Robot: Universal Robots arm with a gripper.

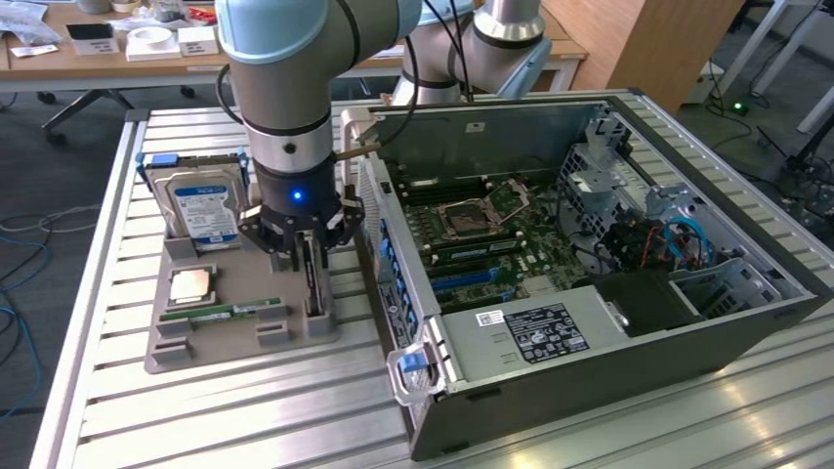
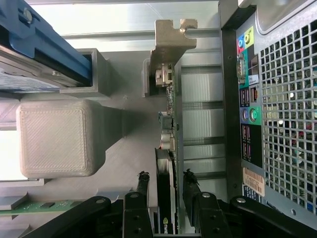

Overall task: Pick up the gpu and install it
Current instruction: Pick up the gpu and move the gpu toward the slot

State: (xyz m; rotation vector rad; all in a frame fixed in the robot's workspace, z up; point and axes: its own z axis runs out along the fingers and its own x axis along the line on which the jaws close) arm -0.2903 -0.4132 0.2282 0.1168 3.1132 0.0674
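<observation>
Exterior view: arm stands over the gray holder tray (image 1: 234, 344) on the slatted table (image 1: 195, 420), just beside the open computer case (image 1: 587, 391). Gripper (image 1: 309, 262) is lowered onto the gpu (image 1: 314, 291), which stands on edge in its slot at the side of the tray toward the case. On the same tray: hard drive (image 1: 202, 205) upright, CPU (image 1: 191, 285) flat, RAM stick (image 1: 234, 314) flat.

Wrist view: gripper (image 2: 166, 182) straddles the gpu (image 2: 166, 158). Fingers (image 2: 143, 192) are parted, one to each face of the card, with a thin strip of gap on both sides. Card sits in the tray (image 2: 129, 148); silver bracket (image 2: 171, 37) at its far end. Case rear ports (image 2: 247, 124) beside it; hard drive (image 2: 44, 54) and RAM stick (image 2: 29, 206) on the other side.
</observation>
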